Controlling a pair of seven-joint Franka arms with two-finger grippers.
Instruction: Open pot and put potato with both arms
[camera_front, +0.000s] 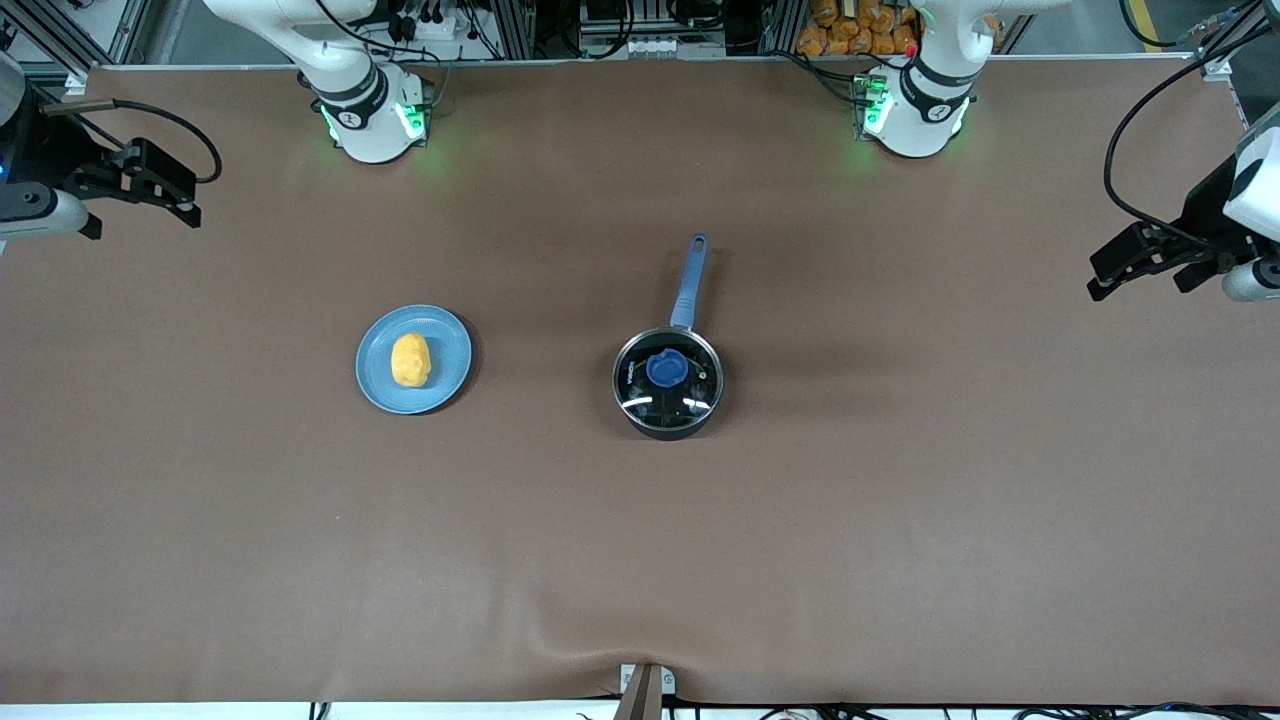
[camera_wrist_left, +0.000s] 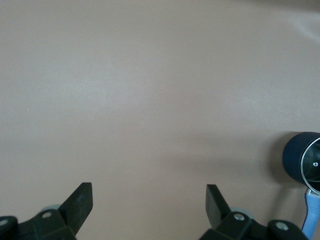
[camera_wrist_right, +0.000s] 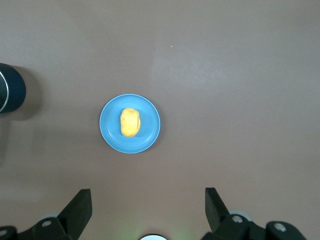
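Plainly, we had both sets of fingers spread wide and empty: the left gripper (camera_wrist_left: 149, 204) and right gripper (camera_wrist_right: 148, 207) waited high at the bench (camera_front: 900, 520) ends. The pot (camera_front: 668, 382) stood lidded mid-bench, the potato (camera_front: 410, 360) on its plate (camera_front: 440, 385). We feared the glass lid slipping off its small knob (camera_front: 666, 368).
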